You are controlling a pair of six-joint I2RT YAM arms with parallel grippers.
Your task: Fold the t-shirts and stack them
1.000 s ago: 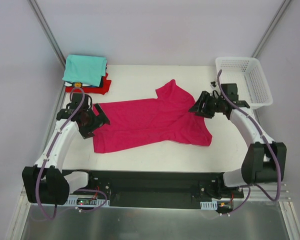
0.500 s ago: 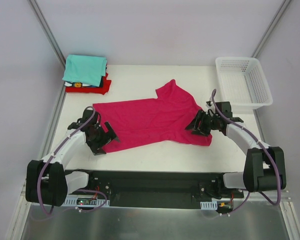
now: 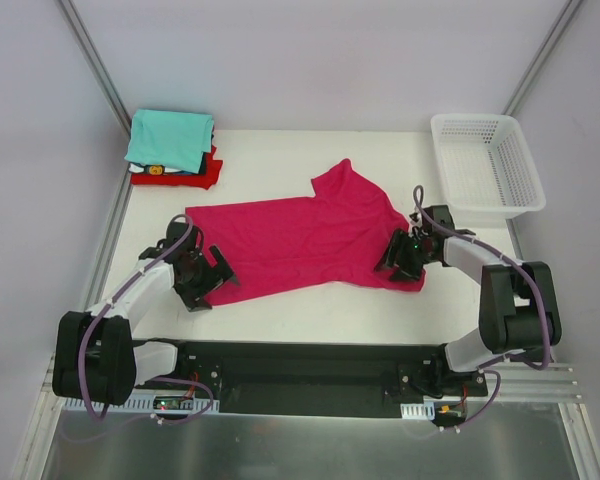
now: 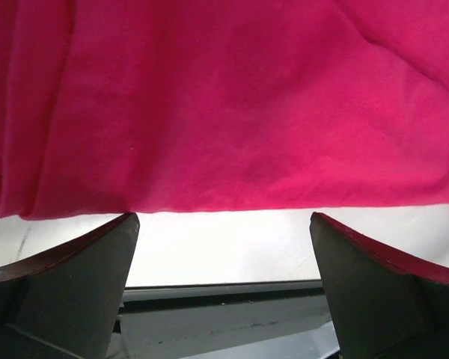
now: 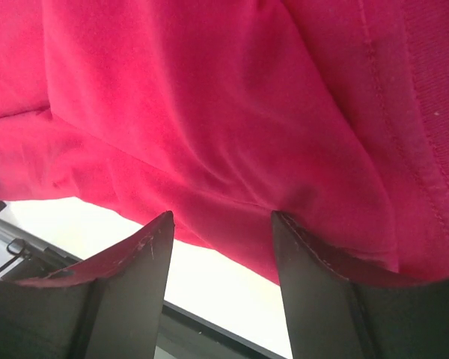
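Across the middle of the white table (image 3: 280,150) the magenta t-shirt (image 3: 300,240) lies spread out and unfolded, its body running left to right, one sleeve poking toward the far side and its near right corner bunched into soft folds. At the shirt's near left corner the left gripper (image 3: 214,284) sits low on the table, its jaws spread wide and empty; the left wrist view shows the near hem running straight across just past the two dark tips, with bare tabletop between them and no cloth inside the gap. At the shirt's near right corner the right gripper (image 3: 398,262) reaches in from the right, its jaws apart and released; in the right wrist view the near edge of the cloth runs beneath the tips and across the gap, and whether either pad touches it cannot be told. Just beyond the shirt's far left corner stands a folded stack, a teal shirt (image 3: 170,138) on top, a dark-and-white shirt (image 3: 155,170) beneath it and a red shirt (image 3: 208,172) at the bottom. Beyond the shirt's right end, toward the far side, a white mesh basket (image 3: 480,118) rests apart from the cloth
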